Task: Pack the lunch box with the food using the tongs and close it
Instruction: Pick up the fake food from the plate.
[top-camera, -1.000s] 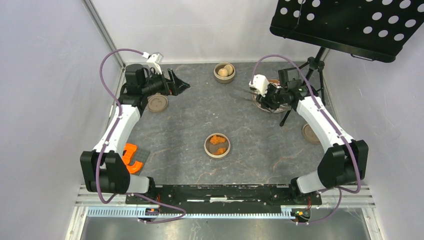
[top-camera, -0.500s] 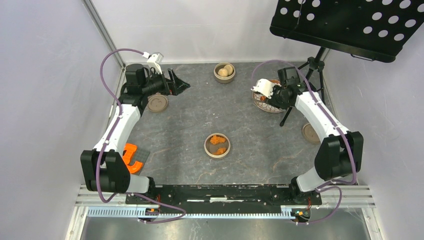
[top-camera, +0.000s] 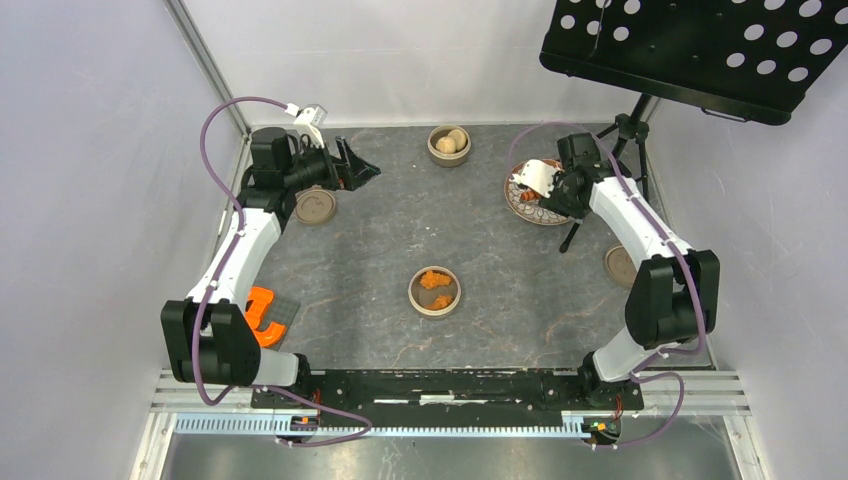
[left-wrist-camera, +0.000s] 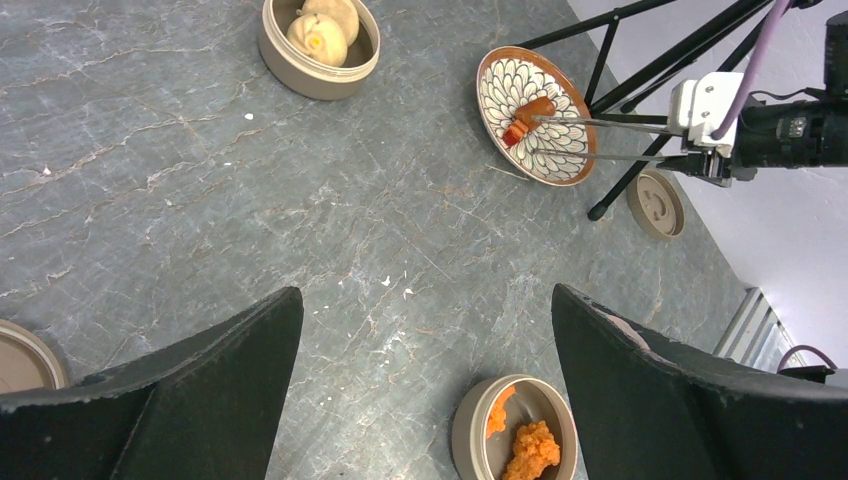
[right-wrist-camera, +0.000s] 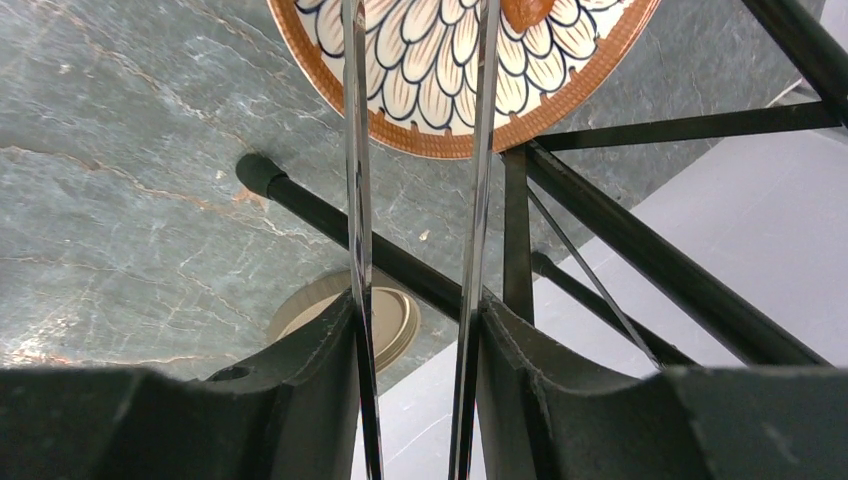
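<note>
- The right gripper (top-camera: 558, 192), at the upper right of the overhead view, is clenched on the tongs (left-wrist-camera: 610, 140). In the right wrist view the two slim arms run up the middle of the frame between its fingers (right-wrist-camera: 300, 390), each arm lying against a finger's inner face.
- The tongs stand spread, their tips over the patterned plate (left-wrist-camera: 505, 78). In the left wrist view one tip reaches an orange-brown piece (left-wrist-camera: 527, 110) lying on the plate; whether it touches the piece I cannot tell.
- The left gripper (top-camera: 358, 168) is released — jaws wide, nothing between them. It sits at the upper left of the overhead view, just above a loose lid (top-camera: 315, 206).
- The bun tub (top-camera: 449, 144) sits uncovered at top centre, with pale buns (left-wrist-camera: 318, 35) inside.
- The chunk tub (top-camera: 435, 291) sits uncovered in the middle of the frame — orange chunks (left-wrist-camera: 528, 450) are inside.
- A second lid (top-camera: 622, 267) lies at the right edge, below the plate, near the stand legs (right-wrist-camera: 650, 265).
</note>
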